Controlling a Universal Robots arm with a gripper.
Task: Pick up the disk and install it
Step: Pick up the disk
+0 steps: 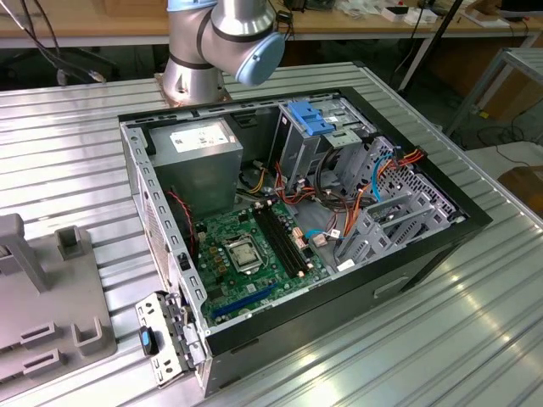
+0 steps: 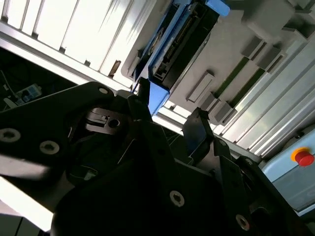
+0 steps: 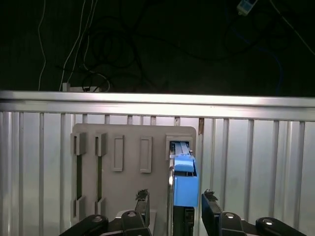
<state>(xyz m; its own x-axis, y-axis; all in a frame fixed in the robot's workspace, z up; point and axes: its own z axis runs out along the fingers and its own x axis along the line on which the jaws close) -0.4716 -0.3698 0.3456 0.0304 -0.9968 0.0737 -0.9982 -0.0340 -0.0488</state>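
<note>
The disk (image 3: 184, 184) stands on its edge in a holder of the grey fixture plate (image 3: 129, 189), at one end of the plate's row of holders. Its bright blue carrier is turned toward the camera in the first wrist view. The black side shows better in the second wrist view (image 2: 184, 34), w/ the blue rail along one side.

The gripper (image 3: 175, 202) hangs directly over the plate w/ jaws apart, holding nothing. There is one finger (image 3: 142, 202) on each side of the disk. On one side a clear gap to the blue frame is visible. The other finger is just beside the frame, and I cannot tell if it touches. In the second wrist view the gripper (image 2: 168, 101) is again at the disk's blue end, fingertips near it.

The other holders on the plate, slots and small raised brackets, carry nothing. The plate lies flat on the ribbed aluminium table (image 3: 39, 162).

In the exterior view the plate (image 1: 51, 297) has the open PC case (image 1: 407, 254) beside it on the same table, on the exterior view's right of the plate and apart from it. Inside the case, so off the plate, are the green motherboard (image 1: 246, 254), a big grey metal box w/ white label (image 1: 199, 157) and a pale blue ribbed latch (image 1: 310, 117). The arm (image 1: 229, 34) has its base behind the case, well apart from the plate.

A red button (image 2: 303, 157) sits on a pale box, apart from the plate.
</note>
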